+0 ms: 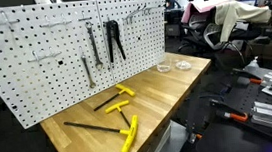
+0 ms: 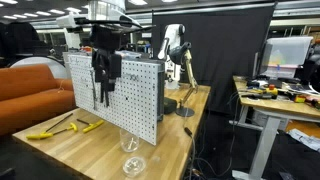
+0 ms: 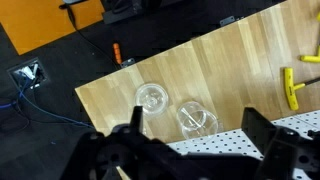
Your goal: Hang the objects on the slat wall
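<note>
Three yellow-handled T-shaped tools lie on the wooden table in front of the pegboard: one nearest it, one in the middle, one at the front. They also show in the wrist view and in an exterior view. The white pegboard stands upright with metal hooks. My gripper hangs level with the pegboard's upper part, open and empty, far from the tools.
Black-handled pliers and grey wrenches hang on the pegboard. Two clear plastic cups sit on the table near its end. An orange sofa and other desks stand around.
</note>
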You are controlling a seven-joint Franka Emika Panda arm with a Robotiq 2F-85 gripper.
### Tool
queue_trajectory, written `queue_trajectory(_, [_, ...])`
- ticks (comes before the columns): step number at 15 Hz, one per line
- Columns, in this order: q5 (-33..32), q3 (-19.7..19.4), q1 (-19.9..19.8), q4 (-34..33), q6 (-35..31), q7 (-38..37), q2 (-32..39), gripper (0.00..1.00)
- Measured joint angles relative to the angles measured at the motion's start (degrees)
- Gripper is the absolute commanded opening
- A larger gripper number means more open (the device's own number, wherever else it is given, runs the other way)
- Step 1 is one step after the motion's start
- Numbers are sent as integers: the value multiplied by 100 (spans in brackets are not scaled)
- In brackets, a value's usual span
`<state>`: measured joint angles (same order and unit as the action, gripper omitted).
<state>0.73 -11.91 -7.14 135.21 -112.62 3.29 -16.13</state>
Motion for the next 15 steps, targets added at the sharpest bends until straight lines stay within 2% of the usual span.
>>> queue_trajectory(4, [3,97,33,38,31,20,-6,100])
queue_trajectory(9, [19,511,430,210,319,330,-140,100])
queue_trajectory(15, [18,507,457,229,340,498,-172,100])
